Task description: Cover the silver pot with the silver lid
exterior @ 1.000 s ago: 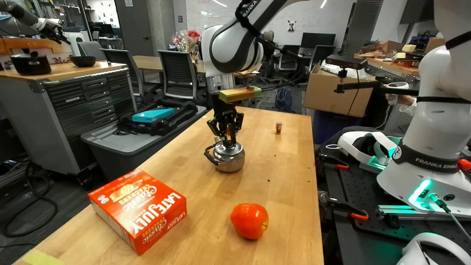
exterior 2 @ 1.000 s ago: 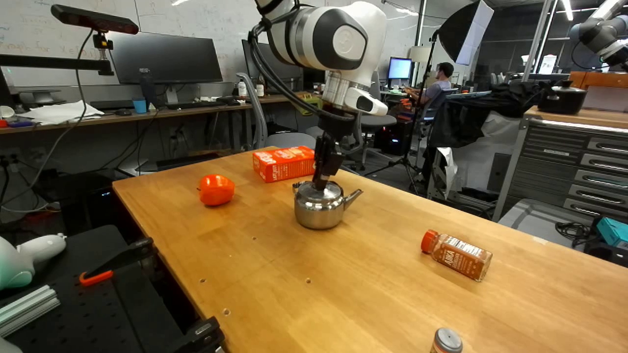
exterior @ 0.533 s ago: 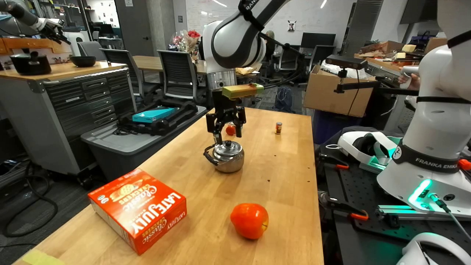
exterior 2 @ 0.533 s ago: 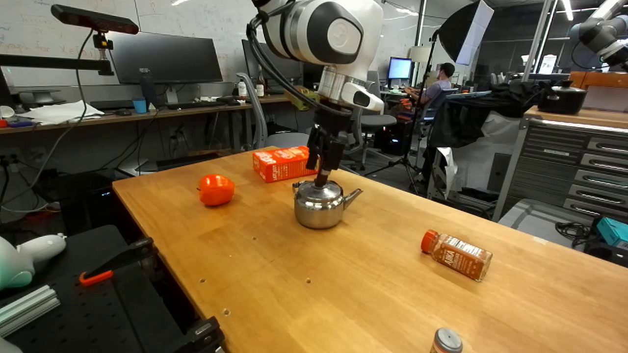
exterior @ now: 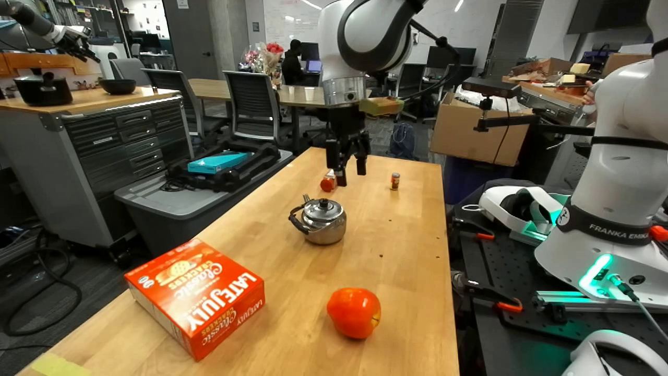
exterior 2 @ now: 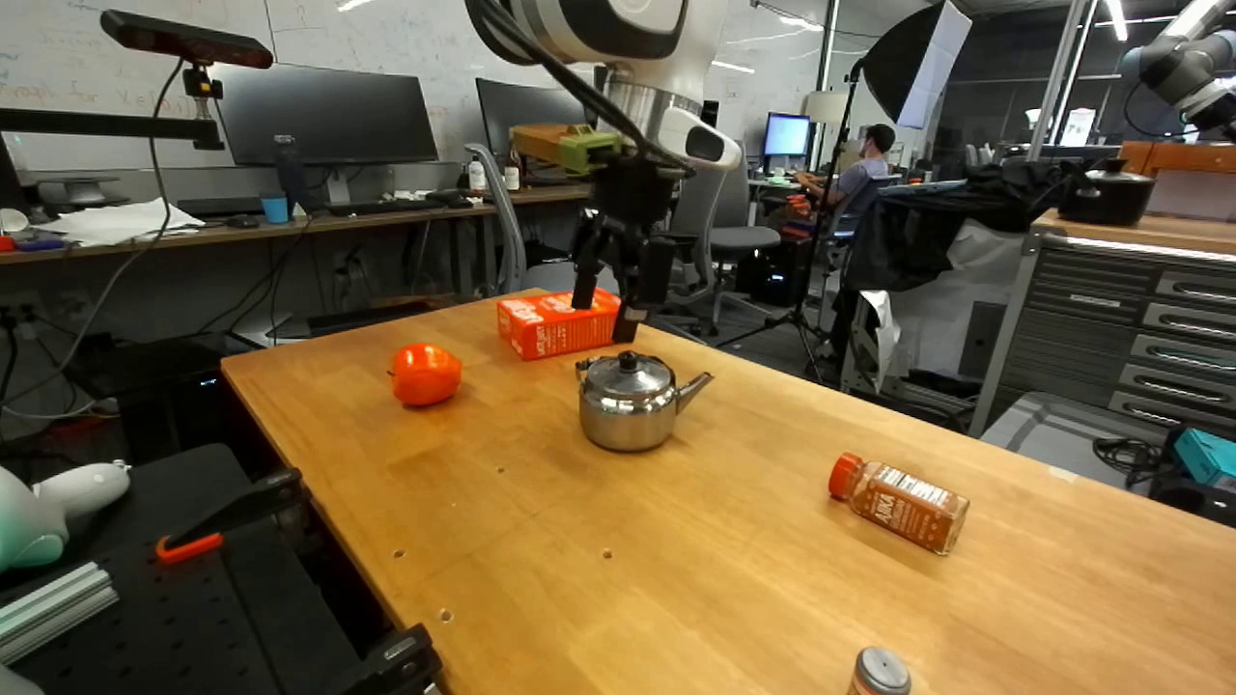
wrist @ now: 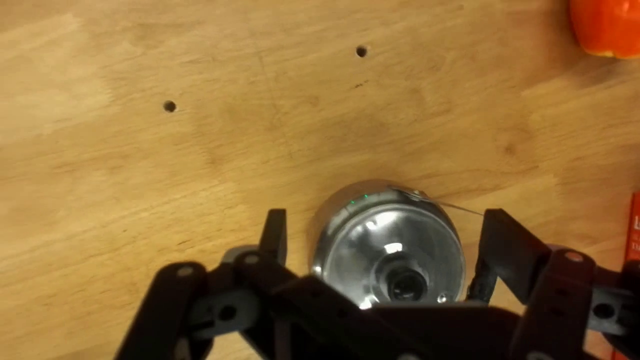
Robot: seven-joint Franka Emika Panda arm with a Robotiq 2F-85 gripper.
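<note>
The silver pot (exterior: pixel 330 234) is a small shiny kettle, upright on the wooden table, with a spout (exterior 2: pixel 693 389) and a dark handle folded to its side. On its top rests the silver lid (exterior 2: pixel 630 376), which looks level and covers the opening; its black knob (wrist: pixel 406 285) points up. My gripper (exterior: pixel 351 175) hangs above the pot, apart from it, with jaws spread wide and nothing between them. In the wrist view the fingertips stand to either side of the pot below, and the gripper's body hides the near edge of the lid.
A red tomato-like ball (exterior: pixel 355 313) and an orange cracker box (exterior: pixel 195 297) lie on the table. A spice bottle with a red cap (exterior 2: pixel 908 504) lies on its side, and a small jar (exterior: pixel 395 181) stands near the table's edge. Clamps grip the robot's base plate.
The jaws, closed at the lid's knob a second ago, have spread apart. My gripper has risen off the lid and shifted away from it. Lid and pot have stayed in place.
</note>
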